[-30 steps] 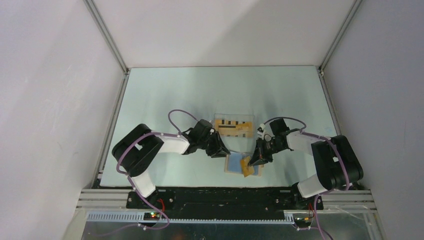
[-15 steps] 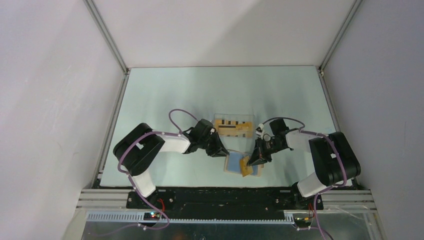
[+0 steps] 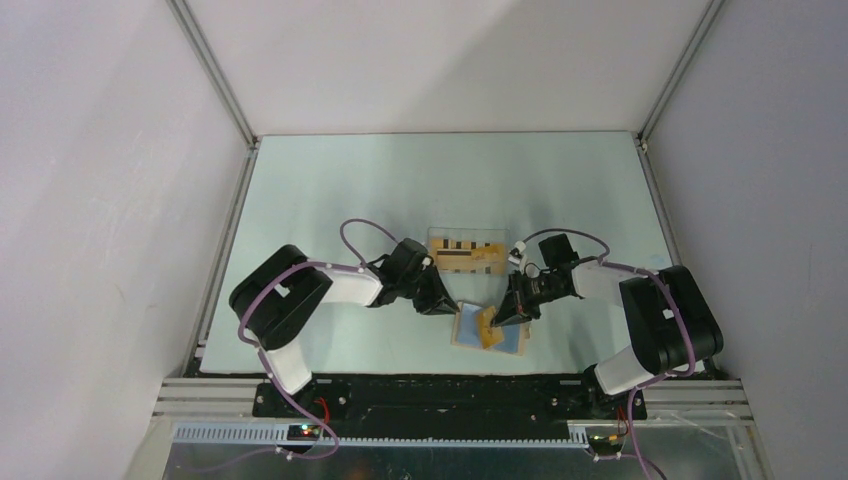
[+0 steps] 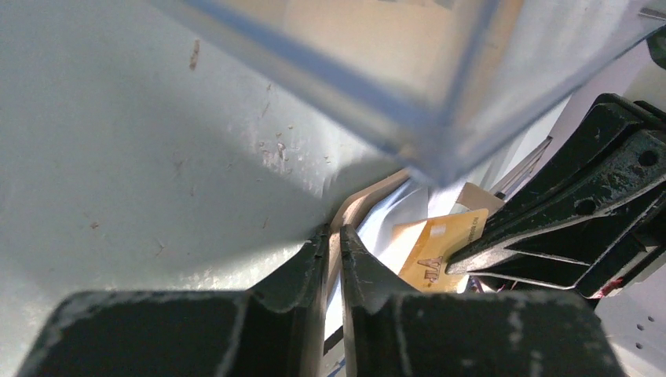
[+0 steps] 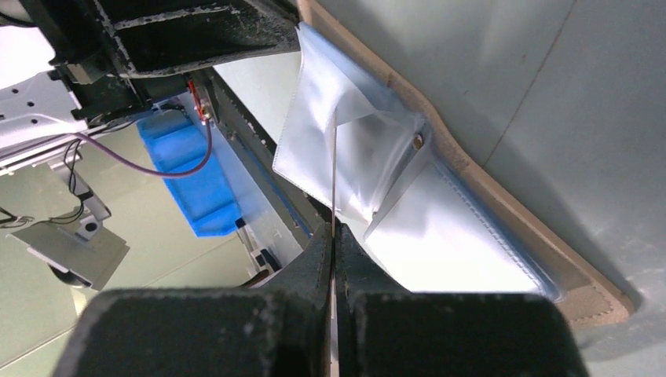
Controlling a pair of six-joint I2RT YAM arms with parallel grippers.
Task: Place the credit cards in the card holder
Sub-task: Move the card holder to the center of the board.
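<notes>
At the left, your left gripper [image 4: 334, 236] is clamped on the tan rim of the flat beige folding card holder [image 3: 508, 340] with light blue pockets, which lies open on the pale table [image 3: 330, 200]. Over the pockets, the thin orange-yellow credit card [image 4: 440, 250] is pinched in your right gripper [image 5: 333, 229]. If the card's edge misses the pocket mouth, I think it may slide over the plastic or crumple it.

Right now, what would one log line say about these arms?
left gripper: pinching card holder edge | right gripper: holding credit card over open card holder | insertion: cannot tell
</notes>
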